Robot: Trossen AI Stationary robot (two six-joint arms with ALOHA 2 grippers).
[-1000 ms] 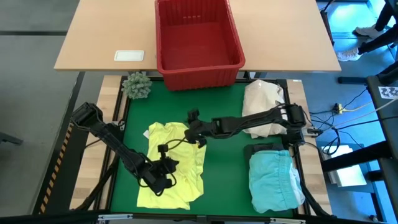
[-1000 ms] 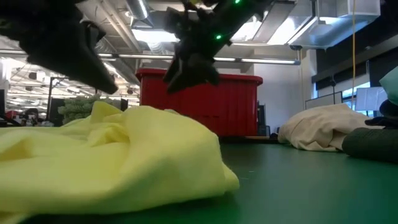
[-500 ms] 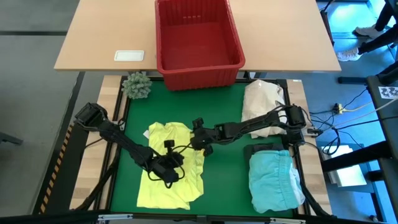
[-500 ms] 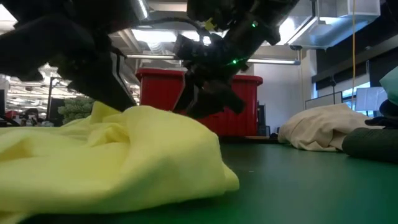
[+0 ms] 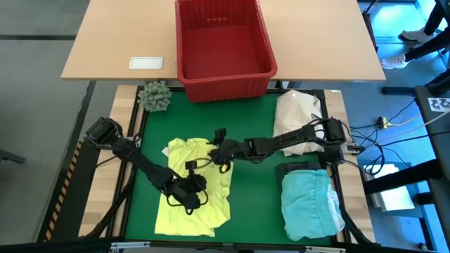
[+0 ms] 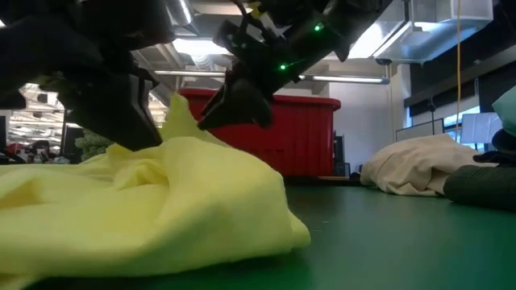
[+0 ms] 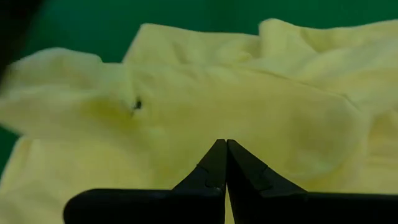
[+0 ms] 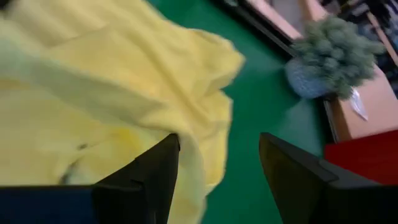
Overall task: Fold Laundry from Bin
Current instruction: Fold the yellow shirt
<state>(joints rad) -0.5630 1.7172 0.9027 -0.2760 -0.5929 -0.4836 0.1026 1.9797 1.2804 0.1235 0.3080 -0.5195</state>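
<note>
A bright yellow shirt lies crumpled on the green mat. My left gripper is shut above the shirt's middle, slanting down. My right gripper is open at the shirt's far right edge, and the cloth reaches in between its fingers. The red bin stands on the wooden table beyond the mat. A turquoise garment and a dark one lie at the mat's right. My left gripper's shut fingertips point slanting down at the shirt's middle; I cannot tell whether they touch the cloth. My right gripper comes slanting down from the table's right. The shirt's edge lies against the inner side of one open finger. A flap of that edge stands raised beside it, while the rest of the shirt lies on the mat.
A cream cloth bundle lies at the mat's far right. A green spiky ball sits at its far left corner. A white card lies on the wooden table. Bare mat shows between the shirt and the right-hand garments.
My left gripper has moved over the shirt toward the right and a little down, staying shut. My right gripper has sunk and rolled at the shirt's far right edge, staying open. A point of yellow cloth now stands up beside it.
</note>
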